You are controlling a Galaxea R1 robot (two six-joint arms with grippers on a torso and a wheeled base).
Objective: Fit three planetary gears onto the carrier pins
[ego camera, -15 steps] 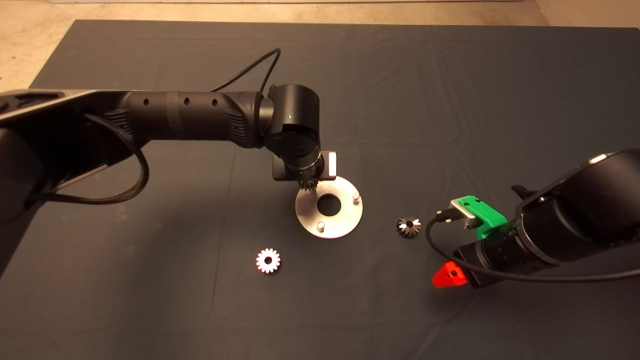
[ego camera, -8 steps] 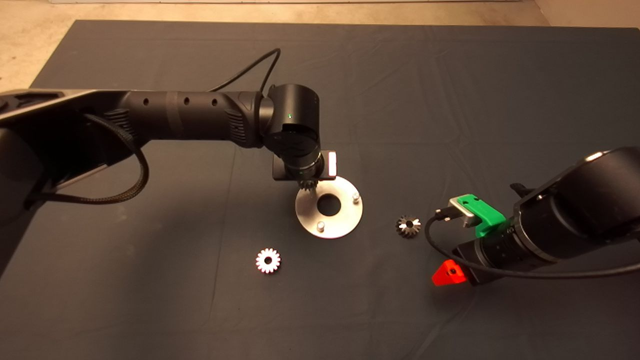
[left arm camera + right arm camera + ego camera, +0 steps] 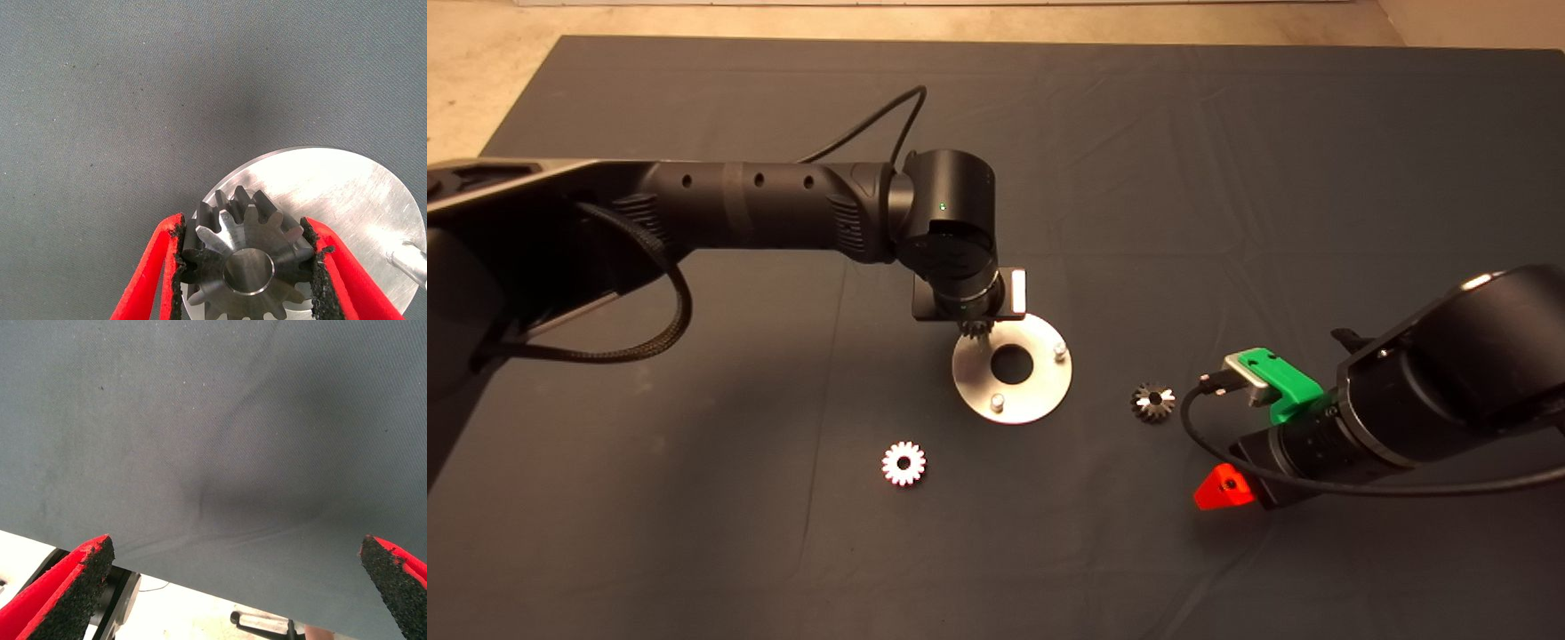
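gripping gear [image 3: 248,267] flat, bore upward

Gear [image 3: 243,260] fills gap between left fingers [image 3: 150,267], no room there. Plate [image 3: 347,193] just beyond tips, pin [image 3: 408,259] beside one finger. Bare mat [image 3: 213,440] ahead of wide-spread right fingers [image 3: 73,587], clear passage.

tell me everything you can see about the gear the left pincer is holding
The held gear is small, shiny grey metal with straight teeth around its rim and a round centre hole. The left pincer is shut on it, its black pads pressing opposite sides. It sits flat over the round plate's edge; whether it is on a pin is hidden.
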